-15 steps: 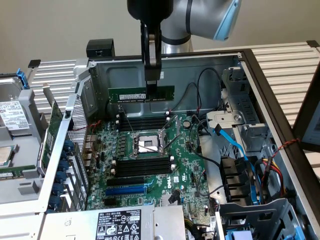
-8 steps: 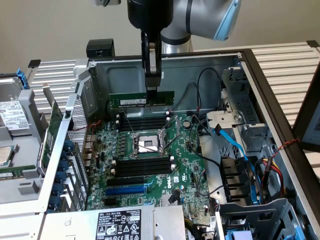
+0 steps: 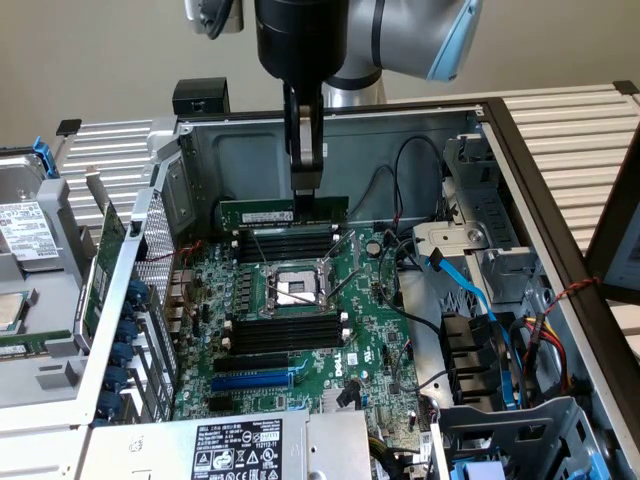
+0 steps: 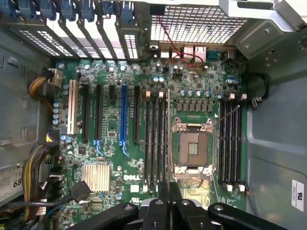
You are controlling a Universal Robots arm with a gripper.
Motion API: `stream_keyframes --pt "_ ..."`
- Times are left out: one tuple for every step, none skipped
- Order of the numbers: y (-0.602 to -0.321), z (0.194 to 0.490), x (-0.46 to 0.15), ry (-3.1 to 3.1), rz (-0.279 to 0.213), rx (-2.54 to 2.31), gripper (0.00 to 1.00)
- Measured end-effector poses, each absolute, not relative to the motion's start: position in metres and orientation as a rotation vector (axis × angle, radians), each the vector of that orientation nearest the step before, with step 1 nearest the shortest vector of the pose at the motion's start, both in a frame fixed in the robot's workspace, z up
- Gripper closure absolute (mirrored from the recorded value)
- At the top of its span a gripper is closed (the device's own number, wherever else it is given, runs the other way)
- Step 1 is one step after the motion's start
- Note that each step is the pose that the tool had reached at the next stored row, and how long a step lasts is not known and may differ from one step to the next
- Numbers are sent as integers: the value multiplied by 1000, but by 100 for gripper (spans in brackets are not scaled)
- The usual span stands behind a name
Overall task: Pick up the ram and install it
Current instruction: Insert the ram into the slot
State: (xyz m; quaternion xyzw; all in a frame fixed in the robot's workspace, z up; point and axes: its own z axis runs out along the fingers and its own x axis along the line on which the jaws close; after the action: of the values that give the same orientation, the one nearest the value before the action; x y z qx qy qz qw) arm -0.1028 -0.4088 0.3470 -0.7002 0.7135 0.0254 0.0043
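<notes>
Robotics lab or computer-assembly workshop: open PC case (image 3: 250, 160) on slatted metal table (image 3: 570, 130), green motherboard (image 3: 365, 330) exposed, loose hard drive (image 3: 20, 230) alongside, robot arm (image 3: 400, 40) overhead.

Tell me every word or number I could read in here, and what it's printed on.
"DELL": white letters on the green motherboard.
"68": on a white sticker, partly out of view.
Label strip on the ram: too small to read.
Black-and-white label on the silver box: print too small to read.
</notes>
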Motion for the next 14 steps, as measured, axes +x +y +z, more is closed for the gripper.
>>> stream_keyframes --pt "-409 346 -103 2238 78 -2193 87" --pt "-409 345 -103 2239 76 -2194 87" --pt "-409 344 -103 2239 75 -2194 87" --pt "-409 343 -103 2239 75 -2194 87" --pt "-409 342 -103 2239 75 -2194 87" --pt "-409 341 -103 2239 73 -2194 87" --pt "-409 340 -104 2239 69 -2194 87" --pt "-409 339 -104 2240 65 -2195 87" --pt "-409 338 -104 2241 60 -2196 87" --pt "-409 338 -105 2243 54 -2198 87" --pt "-408 337 -105 2246 45 -2200 87" --pt "-408 336 -105 2248 37 -2202 87" --pt "-406 334 -106 2248 31 -2203 87" --pt "-403 325 -107 2248 31 -2202 87"
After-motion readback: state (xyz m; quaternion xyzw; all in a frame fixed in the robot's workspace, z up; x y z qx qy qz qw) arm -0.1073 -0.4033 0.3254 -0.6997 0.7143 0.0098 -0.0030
